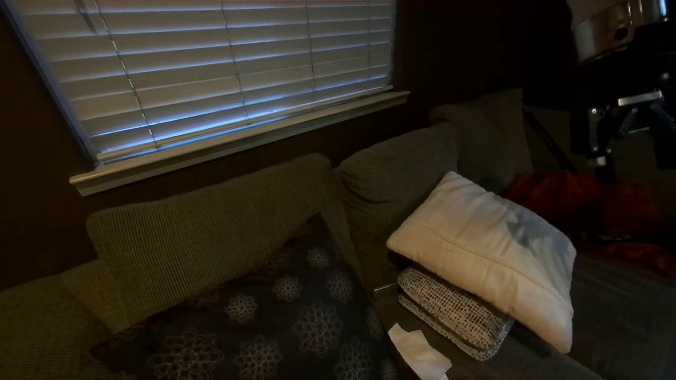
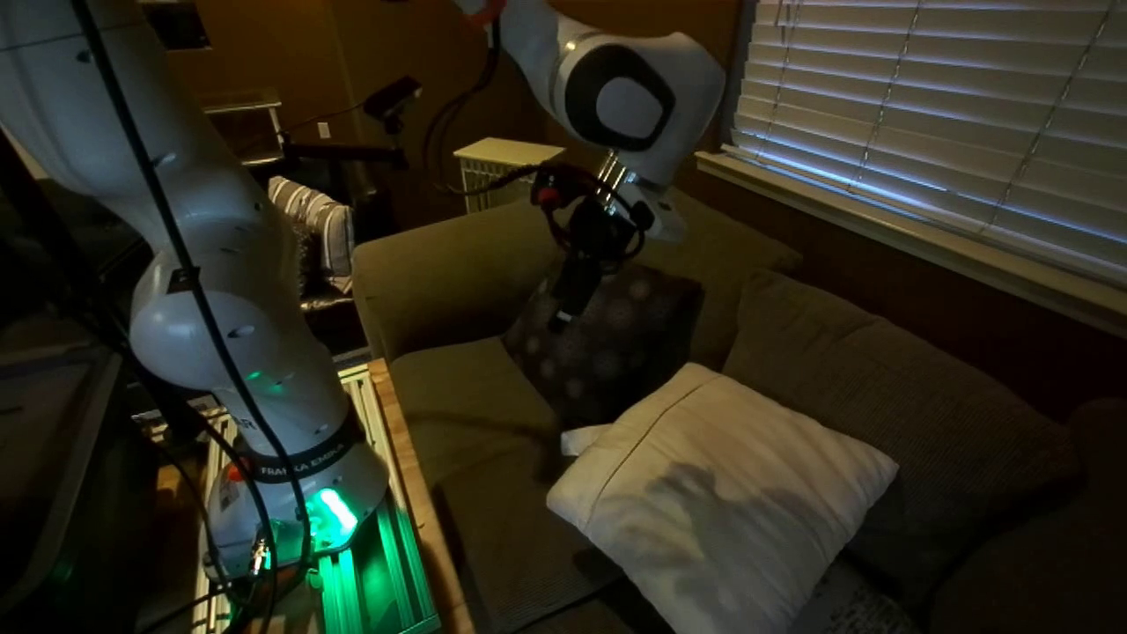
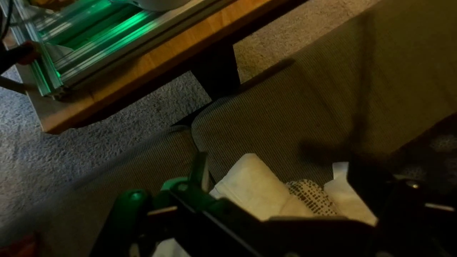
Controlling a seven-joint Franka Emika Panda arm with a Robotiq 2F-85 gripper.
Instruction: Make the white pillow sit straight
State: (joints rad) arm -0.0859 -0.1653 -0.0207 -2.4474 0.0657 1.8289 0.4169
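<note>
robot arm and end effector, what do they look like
The arm is white and rounded, with black cables and a dark base band marked FRANKA EMIKA. The end effector is mostly black, with silvery metal parts and jointed fingers.

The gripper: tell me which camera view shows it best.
The wrist view. The gripper is closest there, its fingers clearly spread apart, though the picture's bottom edge crops it. Both exterior views show it smaller and dim, the finger spacing hard to judge; in an exterior view it appears in front of the dark floral cushion.
</note>
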